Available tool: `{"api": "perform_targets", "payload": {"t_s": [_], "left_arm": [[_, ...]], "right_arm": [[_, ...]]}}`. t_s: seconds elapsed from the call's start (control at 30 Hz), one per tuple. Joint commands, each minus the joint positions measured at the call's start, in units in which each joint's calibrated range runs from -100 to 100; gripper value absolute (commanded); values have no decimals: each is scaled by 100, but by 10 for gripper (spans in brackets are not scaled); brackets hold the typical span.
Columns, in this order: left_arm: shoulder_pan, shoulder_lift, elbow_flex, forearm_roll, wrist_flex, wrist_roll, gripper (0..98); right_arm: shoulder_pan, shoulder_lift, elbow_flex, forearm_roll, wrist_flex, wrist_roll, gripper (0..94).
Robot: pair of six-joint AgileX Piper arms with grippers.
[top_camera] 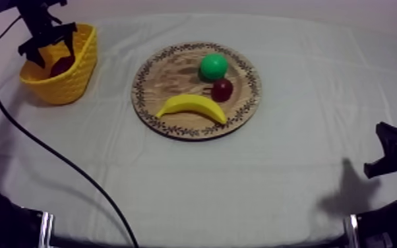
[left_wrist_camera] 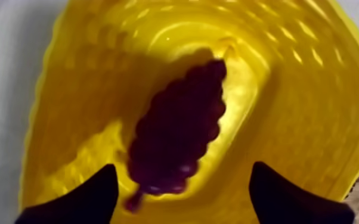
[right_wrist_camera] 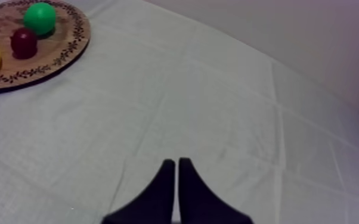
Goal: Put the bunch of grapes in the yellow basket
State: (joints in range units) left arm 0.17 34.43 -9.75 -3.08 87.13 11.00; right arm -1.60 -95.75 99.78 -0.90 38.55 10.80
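The dark purple bunch of grapes [left_wrist_camera: 179, 128] lies on the floor of the yellow basket [left_wrist_camera: 313, 89], free of my left gripper [left_wrist_camera: 185, 196], whose fingers [left_wrist_camera: 92, 196] stand wide apart above it, open. From above, that gripper [top_camera: 46, 43] hovers over the basket [top_camera: 76, 82] at the far left, with the grapes [top_camera: 61, 66] dark inside. The round wooden board [top_camera: 168, 76] sits mid-table. My right gripper [right_wrist_camera: 177, 179] is shut on nothing, low over bare cloth at the near right [top_camera: 386, 158].
On the board lie a banana [top_camera: 191, 105], a green round fruit [top_camera: 213, 66] and a small red fruit [top_camera: 222, 89]. Open cloth stretches between the board and the near edge. The right wrist view has the board [right_wrist_camera: 68, 53] well off from the right gripper.
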Motion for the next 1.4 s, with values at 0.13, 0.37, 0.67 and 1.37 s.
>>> {"api": "perform_targets", "payload": {"t_s": [0.13, 0.37, 0.67, 1.37], "left_arm": [[9, -320, 173, 3, -122, 28, 895], [76, -1164, 693, -69, -237, 143, 848], [241, -2851, 2002, -100, -947, 76, 681], [202, -6807, 5278, 296, -2380, -746, 119]], "right_arm": [[0, 0, 0, -1, -1, 2, 3], [0, 0, 0, -1, -1, 2, 3], [0, 0, 0, -1, -1, 2, 3], [0, 0, 0, -1, -1, 2, 3]]}}
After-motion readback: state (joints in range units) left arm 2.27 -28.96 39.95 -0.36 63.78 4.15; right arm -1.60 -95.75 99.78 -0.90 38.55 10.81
